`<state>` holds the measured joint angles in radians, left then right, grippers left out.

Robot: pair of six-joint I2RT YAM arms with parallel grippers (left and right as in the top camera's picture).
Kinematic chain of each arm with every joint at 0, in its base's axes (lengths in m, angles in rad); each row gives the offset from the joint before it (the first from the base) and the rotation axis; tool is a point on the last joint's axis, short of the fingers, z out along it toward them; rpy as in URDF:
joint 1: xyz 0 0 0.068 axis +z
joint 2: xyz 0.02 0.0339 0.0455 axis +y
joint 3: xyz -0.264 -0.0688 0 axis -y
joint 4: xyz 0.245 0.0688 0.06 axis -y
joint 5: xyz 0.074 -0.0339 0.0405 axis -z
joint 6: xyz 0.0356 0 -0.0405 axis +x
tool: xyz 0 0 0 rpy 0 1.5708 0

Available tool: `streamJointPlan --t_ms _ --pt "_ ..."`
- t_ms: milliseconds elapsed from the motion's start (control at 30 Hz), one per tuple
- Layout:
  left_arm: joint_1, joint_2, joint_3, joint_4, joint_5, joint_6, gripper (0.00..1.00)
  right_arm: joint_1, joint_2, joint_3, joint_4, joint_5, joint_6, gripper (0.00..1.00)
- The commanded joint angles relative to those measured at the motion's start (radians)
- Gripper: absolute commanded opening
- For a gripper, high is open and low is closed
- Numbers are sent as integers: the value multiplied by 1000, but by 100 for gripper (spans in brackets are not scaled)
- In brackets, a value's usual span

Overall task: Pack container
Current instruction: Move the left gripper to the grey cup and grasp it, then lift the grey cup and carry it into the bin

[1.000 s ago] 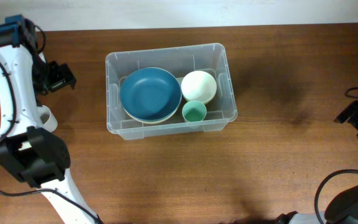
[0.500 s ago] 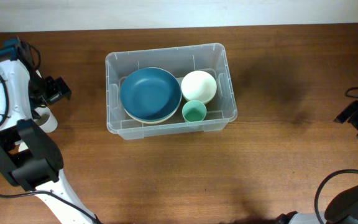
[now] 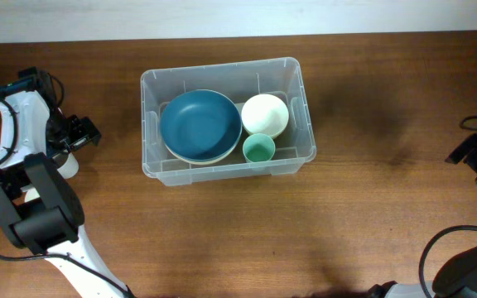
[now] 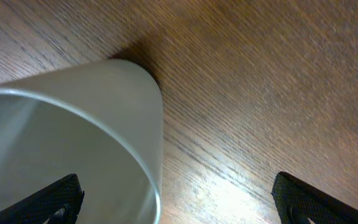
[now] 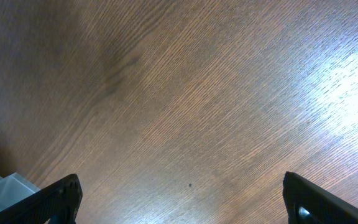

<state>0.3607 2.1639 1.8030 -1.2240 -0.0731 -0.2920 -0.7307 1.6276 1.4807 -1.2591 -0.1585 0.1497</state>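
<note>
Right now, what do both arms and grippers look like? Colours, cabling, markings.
Left arm: white links, bulky black joint housings, thin black cable alongside. Left gripper: black, two fingers. Right arm: mostly out of frame; visible parts black, with a small green light and black cable. Right gripper: black fingertips.

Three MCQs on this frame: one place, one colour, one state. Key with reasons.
1. Where is the green cup relative to the container?
A) left of it
B) inside it, beside the white bowl
C) behind it

2. Colour of the largest dish in the container?
A) red
B) green
C) blue

3. State of the right gripper?
A) open
B) shut on the cup
C) shut on the rim

Key: B, the cup sits within the clear walls next to the bowl; C, the blue bowl is widest; A, its fingertips stand wide apart with nothing between them.
</note>
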Motion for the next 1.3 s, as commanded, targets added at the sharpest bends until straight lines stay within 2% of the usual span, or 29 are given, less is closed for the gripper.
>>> streamJointPlan --t_ms 0,67,133,433,567,600,767,967,1133,1267 --pt "10 -30 -24 22 -32 -10 99 -3 -18 -1 0 -3 -3 99" --pt "10 -30 -40 39 -32 -10 96 -3 -18 -1 0 -3 -3 99" --pt "10 -30 -51 43 -32 -10 89 -3 -18 -1 0 -3 -3 99" --pt "10 -30 -113 97 -32 -10 35 -3 -18 -1 0 -3 -4 99" --pt "10 -30 -114 98 -32 -10 5 -3 -18 -1 0 -3 -3 99" --pt "10 -30 -113 98 -33 -10 1 -3 -18 -1 0 -3 -3 99" --pt "9 -35 -55 62 -31 -6 1 -3 -18 -1 0 -3 -3 99" --pt "-14 -61 271 -133 -6 -6 1 -3 -18 -1 0 -3 -3 99" --pt "-89 -101 568 -255 152 32 1 -3 -18 -1 0 -3 -3 99" --pt "-226 -143 695 -284 277 63 1 -3 -18 -1 0 -3 -4 99"
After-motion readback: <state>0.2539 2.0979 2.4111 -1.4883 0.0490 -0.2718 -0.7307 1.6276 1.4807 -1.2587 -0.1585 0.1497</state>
